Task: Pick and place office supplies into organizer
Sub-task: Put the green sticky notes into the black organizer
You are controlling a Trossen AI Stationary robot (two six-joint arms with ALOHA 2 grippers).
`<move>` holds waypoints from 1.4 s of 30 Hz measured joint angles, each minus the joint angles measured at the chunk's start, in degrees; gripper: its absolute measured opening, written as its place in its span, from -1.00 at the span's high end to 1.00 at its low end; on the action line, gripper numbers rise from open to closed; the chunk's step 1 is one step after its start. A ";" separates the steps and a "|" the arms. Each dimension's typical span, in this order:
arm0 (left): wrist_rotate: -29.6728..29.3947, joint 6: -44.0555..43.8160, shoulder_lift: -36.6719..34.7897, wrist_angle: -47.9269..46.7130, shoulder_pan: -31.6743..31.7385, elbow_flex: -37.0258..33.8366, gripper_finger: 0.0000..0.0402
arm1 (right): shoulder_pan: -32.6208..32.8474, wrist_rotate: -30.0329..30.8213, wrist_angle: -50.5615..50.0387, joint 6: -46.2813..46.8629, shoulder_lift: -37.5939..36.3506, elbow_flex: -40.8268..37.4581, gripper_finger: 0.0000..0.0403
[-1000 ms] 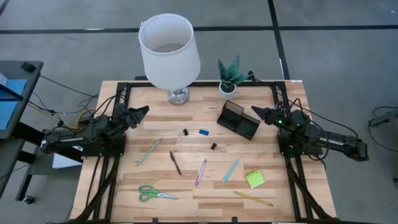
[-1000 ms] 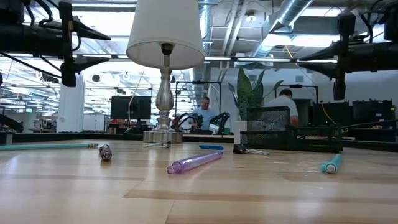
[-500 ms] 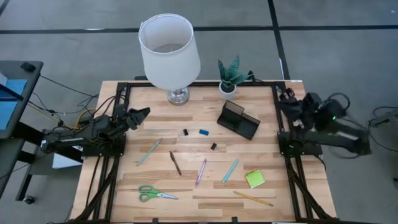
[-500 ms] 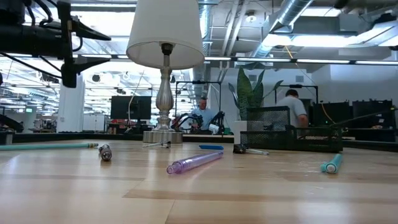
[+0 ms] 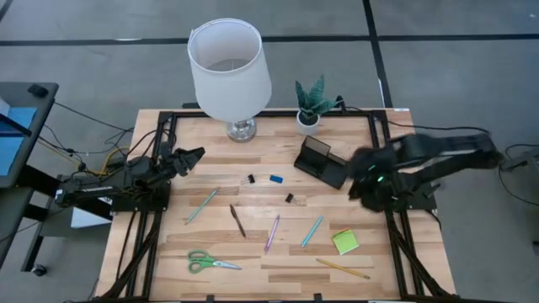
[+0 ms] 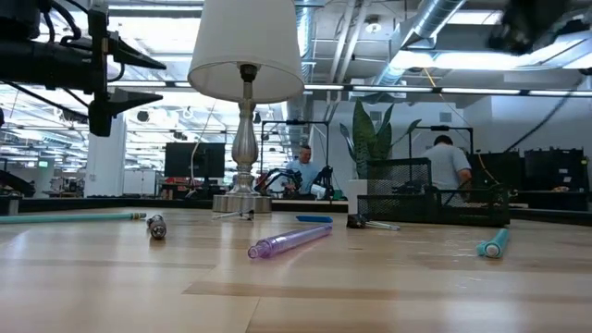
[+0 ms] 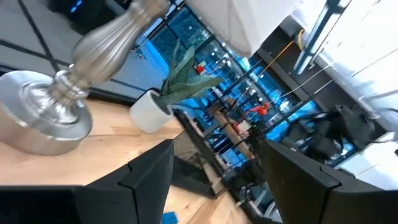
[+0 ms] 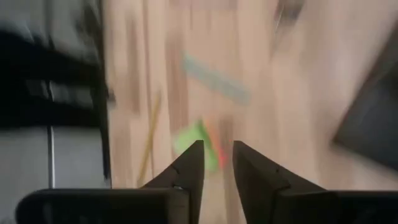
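The office supplies lie loose on the wooden table: a teal pen (image 5: 202, 204), a brown pen (image 5: 237, 220), a purple pen (image 5: 272, 232), a second teal pen (image 5: 312, 231), a lime sticky pad (image 5: 344, 241), a yellow pencil (image 5: 343, 268), green scissors (image 5: 210, 263), two black clips (image 5: 251, 178) and a blue eraser (image 5: 275, 178). The black organizer (image 5: 322, 162) stands at the far right. My right gripper (image 5: 358, 168) hovers just right of it, tipped downward and blurred. Its fingers (image 8: 217, 165) stand a little apart with nothing between them. My left gripper (image 5: 195, 156) waits open at the left.
A white-shaded lamp (image 5: 229, 71) on a silver base and a small potted plant (image 5: 312, 105) stand at the far edge. A black frame (image 5: 168, 118) runs along the table's sides. Bare wood lies between the scattered items. People show in the room behind.
My right arm has lifted out of its level resting pose, drawn back toward the far right, then swung out over the table beside the organizer. Its gripper has tipped from level to slanting down and has rolled. Nothing on the table has moved.
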 joint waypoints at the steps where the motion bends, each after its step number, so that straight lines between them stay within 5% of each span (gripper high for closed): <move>1: -0.03 0.00 0.02 -0.45 -0.01 0.00 -0.15 | 1.57 -1.26 -0.75 -0.45 2.77 0.04 0.55; 14: -1.30 -0.02 0.57 -5.74 -0.01 0.00 -0.15 | 18.61 -1.62 4.01 -6.53 28.95 -0.27 0.20; 22: -1.26 -0.02 0.59 -6.35 -0.01 0.00 -0.15 | 19.91 5.84 8.38 -5.81 35.55 -0.27 0.14; 31: -1.24 -0.01 0.59 -6.36 -0.01 0.00 -0.15 | 19.64 5.09 11.05 -5.77 36.82 -0.21 0.18; 42: -1.09 0.00 0.52 -6.97 -0.01 0.00 -0.15 | 19.96 5.33 12.95 -4.70 47.53 0.05 0.19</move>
